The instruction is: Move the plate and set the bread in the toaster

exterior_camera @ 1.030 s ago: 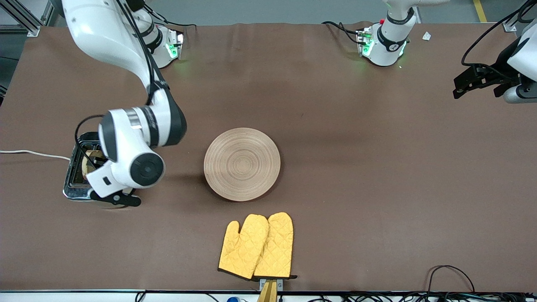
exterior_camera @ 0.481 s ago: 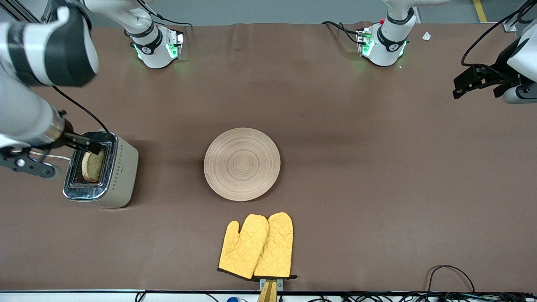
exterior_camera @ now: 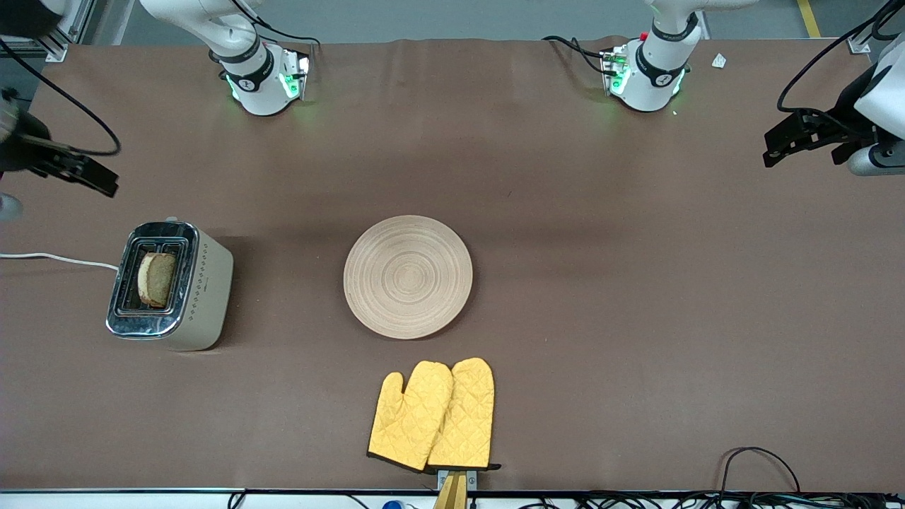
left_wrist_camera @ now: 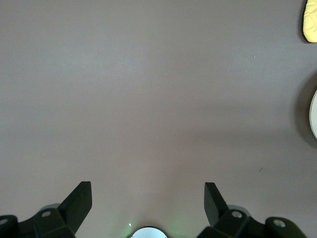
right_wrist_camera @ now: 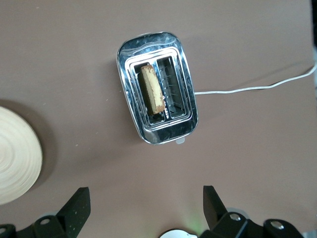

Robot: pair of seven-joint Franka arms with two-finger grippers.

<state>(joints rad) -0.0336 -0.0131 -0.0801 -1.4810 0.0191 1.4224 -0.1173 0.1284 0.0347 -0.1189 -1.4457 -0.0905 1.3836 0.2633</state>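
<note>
- Now the bread stands in one slot of the toaster, which sits toward the right arm's end of the table.
- The right gripper hangs above the toaster, fingers spread, holding nothing.
- The plate lies mid-table beside the toaster, with yellow oven mitts nearer the camera.
- The left gripper waits over bare table, fingers apart and empty.
</note>
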